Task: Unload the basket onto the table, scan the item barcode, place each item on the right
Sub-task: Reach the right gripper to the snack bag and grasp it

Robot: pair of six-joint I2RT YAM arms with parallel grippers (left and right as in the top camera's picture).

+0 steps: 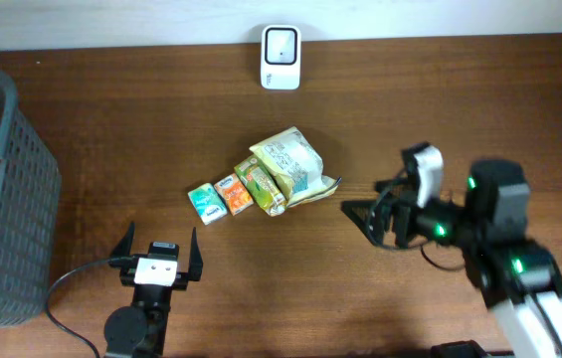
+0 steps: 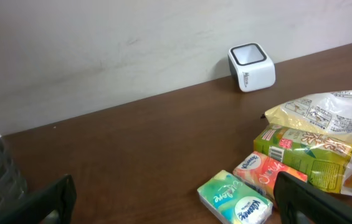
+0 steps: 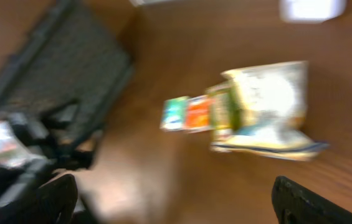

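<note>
We see the left gripper (image 1: 161, 244) and right gripper (image 1: 362, 221) spread wide, holding nothing, the scanner (image 1: 281, 45) at twelve o'clock from the packets (image 1: 266, 179).

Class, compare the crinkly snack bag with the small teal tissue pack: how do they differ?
The snack bag is far bigger than the teal tissue pack. The bag is pale yellow and crumpled; the pack is smooth and boxy. The bag sits at the row's right end, the pack at its left. Both lie on the table.

Left gripper (image 1: 160, 243) black with a white block, black cable (image 1: 54, 293) behind — right arm (image 1: 499, 204) black, green lights, white forearm
</note>
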